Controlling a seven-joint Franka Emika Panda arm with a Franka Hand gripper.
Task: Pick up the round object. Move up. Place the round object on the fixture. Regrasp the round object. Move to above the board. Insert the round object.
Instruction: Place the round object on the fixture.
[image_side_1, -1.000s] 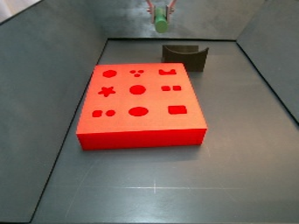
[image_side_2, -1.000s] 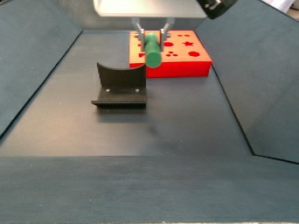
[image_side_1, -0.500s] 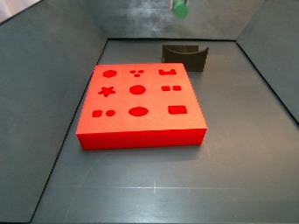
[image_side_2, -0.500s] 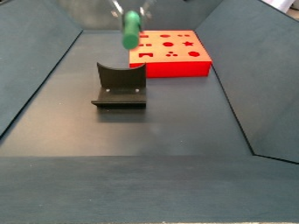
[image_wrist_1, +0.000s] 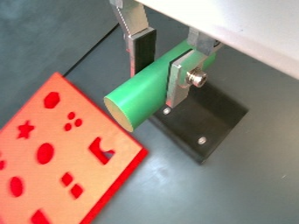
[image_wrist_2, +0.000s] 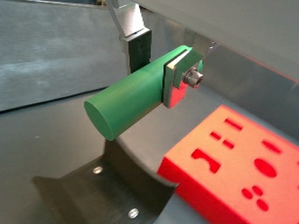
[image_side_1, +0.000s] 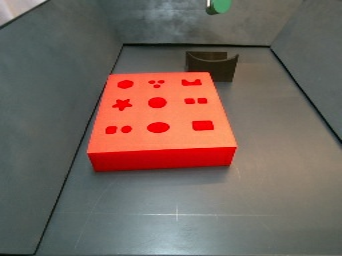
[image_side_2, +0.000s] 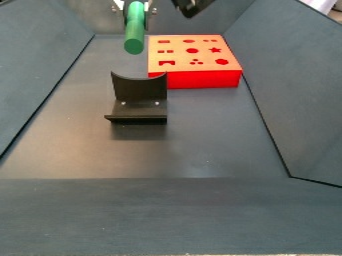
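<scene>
The board (image_side_1: 159, 119) is seen lying flat on the dark floor in both side views, its red top cut with a star, circles, squares and an oval. In a side view (image_side_2: 195, 58) it sits at about one o'clock from the fixture, near it but apart. Parts of the board are also caught in both wrist views (image_wrist_1: 59, 149) (image_wrist_2: 239, 166).

The fixture (image_side_2: 138, 98) stands on the floor with its curved notch upward and nothing resting in it. In a side view (image_side_1: 213, 64) it is found at one o'clock from the board, near the back wall. Its dark base plate is seen below the peg in both wrist views (image_wrist_1: 208, 121) (image_wrist_2: 93, 192).

The gripper (image_wrist_1: 163, 61) is held high above the floor, over the fixture; in the side views it is mostly cut off by the frame edge. Its jaws are closed on the peg.

The peg (image_wrist_1: 149, 87) is clamped between the two silver fingers (image_wrist_1: 177, 80) around its middle, the green rod projecting well beyond them on both sides with its round free ends in the open (image_wrist_2: 135, 94). In a side view (image_side_2: 134, 28) it hangs at about twelve o'clock above the fixture, well clear of it; in the remaining side view only its green tip (image_side_1: 217, 5) is seen at the upper edge.
</scene>
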